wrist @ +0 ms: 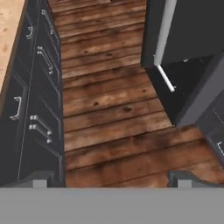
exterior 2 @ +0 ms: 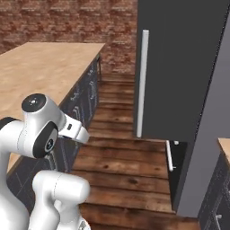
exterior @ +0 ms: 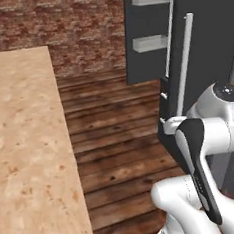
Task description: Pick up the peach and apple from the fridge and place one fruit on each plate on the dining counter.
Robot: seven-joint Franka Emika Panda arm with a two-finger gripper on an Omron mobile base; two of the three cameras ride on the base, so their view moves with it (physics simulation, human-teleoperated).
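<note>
The fridge [exterior: 202, 41] stands dark and tall on the right, with a long silver bar handle [exterior 2: 143, 81] on its door. Another door leaf stands open, showing white door bins [exterior: 151, 42]. In the hand view the fridge [wrist: 188, 30] lies at the upper right, with a low drawer handle [wrist: 166, 78] below the door. The dining counter [exterior: 26, 147] with its light wood-grain top runs along the left [exterior 2: 45, 67]. My gripper [wrist: 111, 179] is open with nothing between its fingers, pointing down at the floor between counter and fridge. The peach, the apple and the plates are out of view.
A brown plank floor [wrist: 109, 109] runs between the counter and the fridge. The counter's dark base has drawers with silver handles [wrist: 41, 57]. A red brick wall [exterior: 81, 27] closes the far end of the aisle.
</note>
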